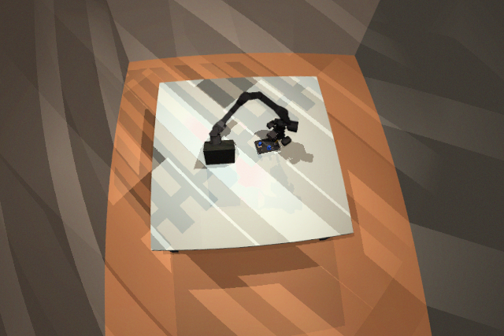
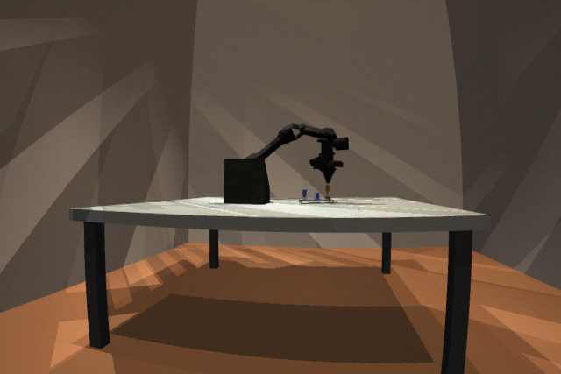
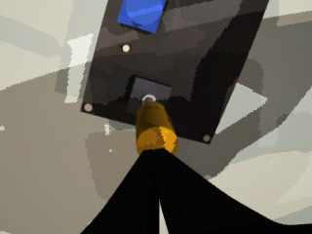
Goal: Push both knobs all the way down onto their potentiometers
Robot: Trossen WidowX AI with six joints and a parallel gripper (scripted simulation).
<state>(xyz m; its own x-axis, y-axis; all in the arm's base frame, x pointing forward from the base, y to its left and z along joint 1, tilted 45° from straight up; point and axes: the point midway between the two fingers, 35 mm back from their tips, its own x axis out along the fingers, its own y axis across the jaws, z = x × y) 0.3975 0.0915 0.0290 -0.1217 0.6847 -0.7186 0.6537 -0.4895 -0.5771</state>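
The dark circuit board stands on short legs on the table. An orange knob stands high at its right end, with bare shaft showing between it and its grey potentiometer. At the other end a blue knob also stands high on its shaft. The middle blue knob sits low. My gripper is shut and empty, pointing down, its tips right over the orange knob's top. Whether they touch it I cannot tell.
The arm's black base box stands on the white table, left of the board. The arm arches from it over to the board. Striped light and shadow cross the table and the board.
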